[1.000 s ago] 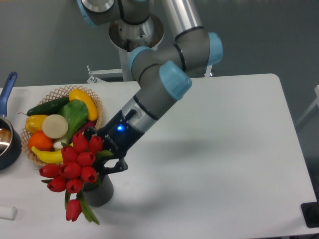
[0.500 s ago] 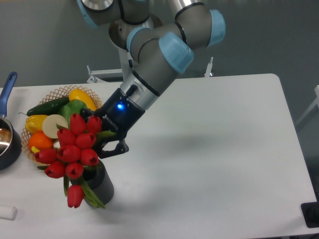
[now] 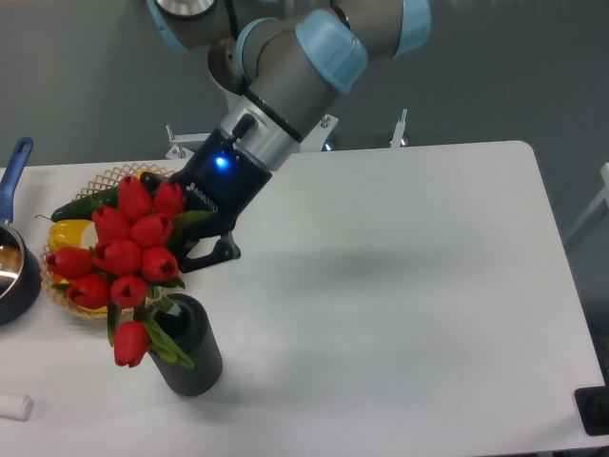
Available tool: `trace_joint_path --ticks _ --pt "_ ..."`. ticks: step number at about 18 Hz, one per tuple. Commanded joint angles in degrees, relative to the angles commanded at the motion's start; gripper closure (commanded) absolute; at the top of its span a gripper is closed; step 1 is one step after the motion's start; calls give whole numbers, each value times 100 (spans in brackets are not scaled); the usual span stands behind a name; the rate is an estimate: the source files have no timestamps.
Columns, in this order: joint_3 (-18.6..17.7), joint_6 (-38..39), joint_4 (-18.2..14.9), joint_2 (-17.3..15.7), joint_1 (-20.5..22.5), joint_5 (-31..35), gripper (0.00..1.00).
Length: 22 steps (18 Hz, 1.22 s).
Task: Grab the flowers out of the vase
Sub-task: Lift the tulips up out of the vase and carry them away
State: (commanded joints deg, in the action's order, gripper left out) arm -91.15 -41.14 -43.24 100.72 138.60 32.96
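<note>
Presently, hand: clenched on the flowers, just behind the buds.
Flowers: held tilted over the vase, lower leaves at its mouth.
Vase: stood upright on the white bench.
Basket: seen behind, filled with toy produce.

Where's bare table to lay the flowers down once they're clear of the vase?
The widest bare patch is the table right of the vase, out to the right edge. The left is crowded: the fruit basket and pot sit behind the flowers, and a small white object lies at the front-left edge.
</note>
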Motion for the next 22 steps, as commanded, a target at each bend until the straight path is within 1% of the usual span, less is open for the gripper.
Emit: trace_joint_path --ticks 3,6,10,12,14,17,22 --pt "79 44 0 0 9 0 73" --pt "202 246 0 -17 61 9 74" --pt "246 308 9 -26 377 9 73" --pt "238 290 0 -35 640 35 73" --pt "238 247 0 -35 1009 53 73" --pt "229 185 9 -26 1720 44 73" --pt "211 -263 -9 0 2740 44 73"
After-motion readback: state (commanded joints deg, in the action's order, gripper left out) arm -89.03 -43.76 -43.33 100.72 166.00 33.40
